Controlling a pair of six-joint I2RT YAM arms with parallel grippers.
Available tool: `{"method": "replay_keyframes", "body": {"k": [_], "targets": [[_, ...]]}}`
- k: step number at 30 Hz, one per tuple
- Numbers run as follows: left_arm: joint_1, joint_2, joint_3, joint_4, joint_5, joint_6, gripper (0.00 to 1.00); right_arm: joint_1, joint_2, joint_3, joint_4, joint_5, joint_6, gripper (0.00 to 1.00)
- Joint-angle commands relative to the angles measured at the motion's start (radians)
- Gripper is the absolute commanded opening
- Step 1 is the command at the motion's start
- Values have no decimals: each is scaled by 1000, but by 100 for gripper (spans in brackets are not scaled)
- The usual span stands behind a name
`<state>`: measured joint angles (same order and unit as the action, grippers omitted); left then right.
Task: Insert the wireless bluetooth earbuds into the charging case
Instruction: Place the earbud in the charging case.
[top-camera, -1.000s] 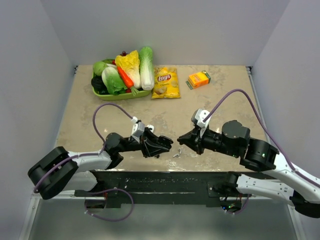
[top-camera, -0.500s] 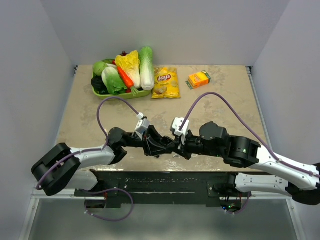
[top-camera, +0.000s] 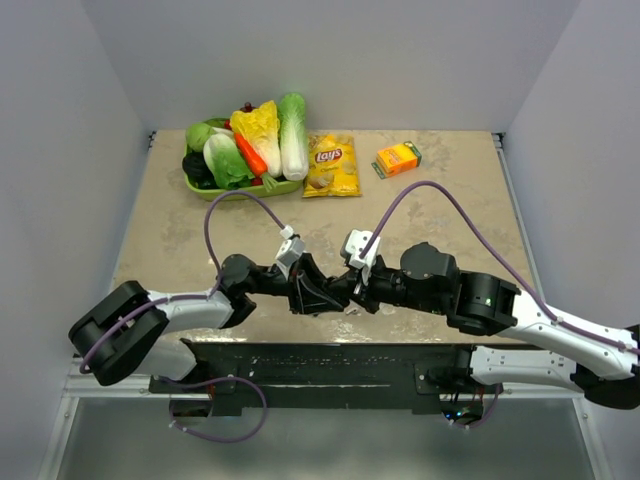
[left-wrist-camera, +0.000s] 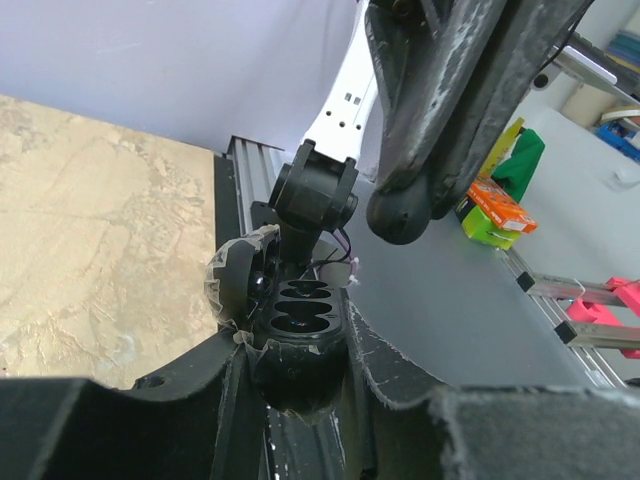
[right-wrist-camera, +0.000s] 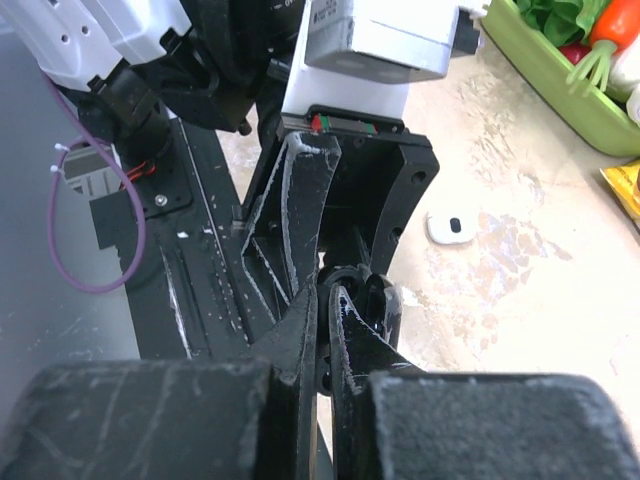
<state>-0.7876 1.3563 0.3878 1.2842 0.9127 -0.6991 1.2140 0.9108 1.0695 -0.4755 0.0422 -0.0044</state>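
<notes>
Top view, arms: the left gripper (top-camera: 322, 293) and right gripper (top-camera: 352, 290) are meeting tip to tip at the near middle of the beige mottled tabletop (top-camera: 450, 200).
Top view, far side: a green plastic tray of toy vegetables (top-camera: 240, 192) is sitting far left. A yellow crisp bag (top-camera: 333, 166) is lying just right of it, and a small orange carton (top-camera: 397, 159) is lying further right, apart.
Left wrist view, jaws: the left fingers are clamping the black rounded plastic charging case (left-wrist-camera: 300, 320) from both sides. Its lid is hanging open to the left, and two wells are facing up.
Left wrist view, other arm: the right gripper's tip is hovering just above the case, right of the wells.
Right wrist view, jaws: the right fingers are pressing together with no gap showing, and the tips are sitting at the case.
Right wrist view, table: a small white scrap with a dark spot (right-wrist-camera: 450, 226) is lying beyond the case.
Task item: the tiny black wireless earbuds are not showing clearly in any view; cannot tell whether one is pinched in the right tips or seated in a well.
</notes>
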Motion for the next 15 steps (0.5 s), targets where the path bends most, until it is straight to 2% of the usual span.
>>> {"method": "replay_keyframes", "body": {"k": [1,9,15], "targets": [[4,6,-4,289,14,-39,0,5,5,12,61,25,-17,0],[1,23,-29,417,14,-71,0,5,28,1,72,28,-12,0],[-16,-9,-70,475,-23,-1,0,5,31,-2,80,22,-6,0]]}}
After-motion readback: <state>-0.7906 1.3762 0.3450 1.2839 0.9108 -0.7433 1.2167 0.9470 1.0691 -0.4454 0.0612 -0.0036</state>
